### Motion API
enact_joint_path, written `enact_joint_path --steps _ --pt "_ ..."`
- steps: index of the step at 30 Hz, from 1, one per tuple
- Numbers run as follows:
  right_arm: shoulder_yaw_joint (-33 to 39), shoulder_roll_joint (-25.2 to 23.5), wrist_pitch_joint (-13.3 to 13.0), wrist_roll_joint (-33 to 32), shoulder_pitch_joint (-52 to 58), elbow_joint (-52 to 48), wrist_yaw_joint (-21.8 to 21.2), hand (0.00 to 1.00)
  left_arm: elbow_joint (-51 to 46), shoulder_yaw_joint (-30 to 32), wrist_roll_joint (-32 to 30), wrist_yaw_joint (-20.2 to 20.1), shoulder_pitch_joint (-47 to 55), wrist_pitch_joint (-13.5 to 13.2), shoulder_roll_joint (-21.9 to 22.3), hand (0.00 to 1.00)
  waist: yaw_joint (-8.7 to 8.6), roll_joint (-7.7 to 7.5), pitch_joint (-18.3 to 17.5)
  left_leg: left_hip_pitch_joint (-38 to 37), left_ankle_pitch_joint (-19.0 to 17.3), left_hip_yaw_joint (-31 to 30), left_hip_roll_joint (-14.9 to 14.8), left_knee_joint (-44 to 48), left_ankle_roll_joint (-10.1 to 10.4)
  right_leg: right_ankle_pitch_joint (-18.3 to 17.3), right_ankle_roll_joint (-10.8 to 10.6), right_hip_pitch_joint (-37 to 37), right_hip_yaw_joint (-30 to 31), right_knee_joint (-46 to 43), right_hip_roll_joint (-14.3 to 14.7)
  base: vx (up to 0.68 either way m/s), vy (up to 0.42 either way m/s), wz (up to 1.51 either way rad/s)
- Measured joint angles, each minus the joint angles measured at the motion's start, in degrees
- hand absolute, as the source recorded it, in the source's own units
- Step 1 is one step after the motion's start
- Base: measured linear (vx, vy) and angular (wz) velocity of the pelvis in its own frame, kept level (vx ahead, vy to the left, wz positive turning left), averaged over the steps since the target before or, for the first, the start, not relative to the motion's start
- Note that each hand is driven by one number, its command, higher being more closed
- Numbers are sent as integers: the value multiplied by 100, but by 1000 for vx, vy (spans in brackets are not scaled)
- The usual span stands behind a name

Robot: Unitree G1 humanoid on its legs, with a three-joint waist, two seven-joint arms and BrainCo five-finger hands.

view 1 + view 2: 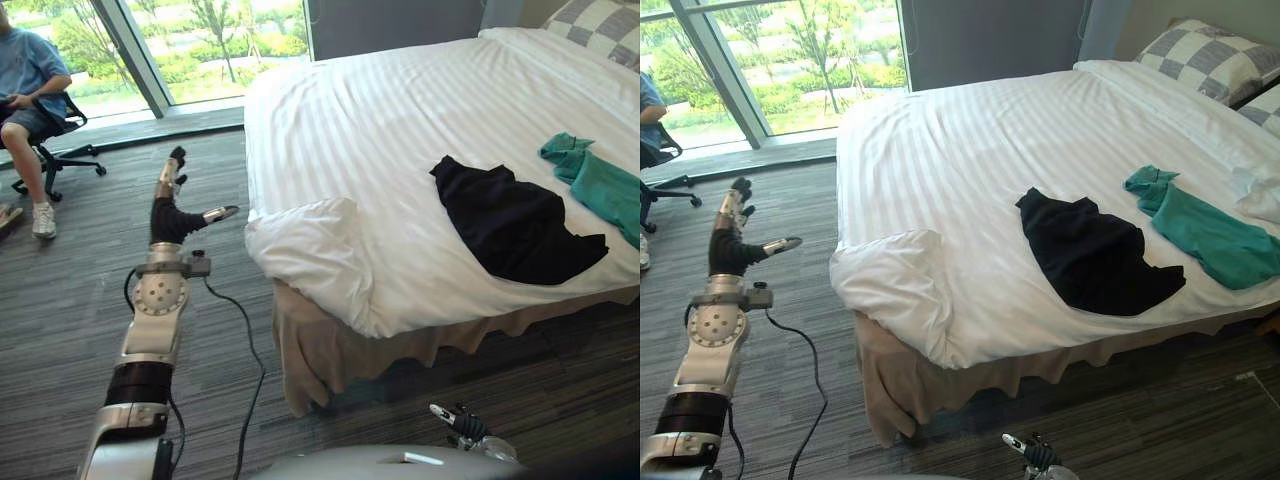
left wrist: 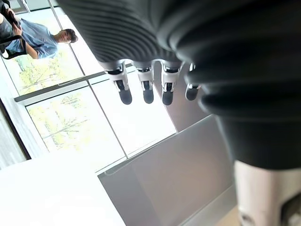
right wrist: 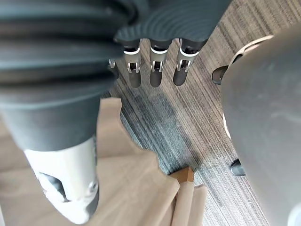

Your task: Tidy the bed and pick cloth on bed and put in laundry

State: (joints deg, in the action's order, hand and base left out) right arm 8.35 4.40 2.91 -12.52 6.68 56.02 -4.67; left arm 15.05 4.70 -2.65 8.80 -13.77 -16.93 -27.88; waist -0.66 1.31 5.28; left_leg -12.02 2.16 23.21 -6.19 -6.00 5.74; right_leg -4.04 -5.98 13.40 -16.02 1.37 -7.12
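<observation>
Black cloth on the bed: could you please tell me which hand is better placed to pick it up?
Probably the right hand: it hangs open by the bed's near edge, below the black cloth. The left hand is raised over the floor beyond the bed's corner, farther off.

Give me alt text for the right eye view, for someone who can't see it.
A black cloth and a teal cloth lie close together on the bed, whose near corner is folded back. The left hand is open above the carpet beside the bed, holding nothing; the right hand shows at the bottom edge.
</observation>
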Motion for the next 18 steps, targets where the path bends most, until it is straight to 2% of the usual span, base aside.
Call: enact_joint_path --steps 5,8,13,16,18 --pt "-91 -5 55 -204 -53 -5 160 0 523 -670 -604 258 -518 477 4 0 -17 26 -17 200 21 132 -51 -1 -12 -5 8 -275 104 -63 40 -54 -22 -7" --pt "-102 17 106 -315 -245 -17 301 0 1035 -976 -832 586 -1018 818 17 0 -160 82 43 681 92 117 -85 1 -68 -5 7 -842 109 -287 45 -87 -4 6" --pt "-85 25 85 -583 -556 -160 501 0 1591 -1465 -1422 1169 -2006 1405 10 0 -236 81 517 1326 315 119 -95 3 -195 88 69 -1686 302 -597 39 -109 14 -6" --pt "-89 17 -5 -701 -690 -315 546 0 1862 -1533 -1450 1292 -2546 1701 -14 0 -307 88 840 1509 452 122 -91 34 -234 179 95 -1913 384 -660 40 -55 6 -6" --pt "-103 26 -82 -710 -688 -372 597 0 1865 -1557 -1476 1363 -2664 1796 -21 0 -314 103 933 1535 498 124 -91 35 -220 182 96 -1994 441 -720 38 -24 -1 -10"
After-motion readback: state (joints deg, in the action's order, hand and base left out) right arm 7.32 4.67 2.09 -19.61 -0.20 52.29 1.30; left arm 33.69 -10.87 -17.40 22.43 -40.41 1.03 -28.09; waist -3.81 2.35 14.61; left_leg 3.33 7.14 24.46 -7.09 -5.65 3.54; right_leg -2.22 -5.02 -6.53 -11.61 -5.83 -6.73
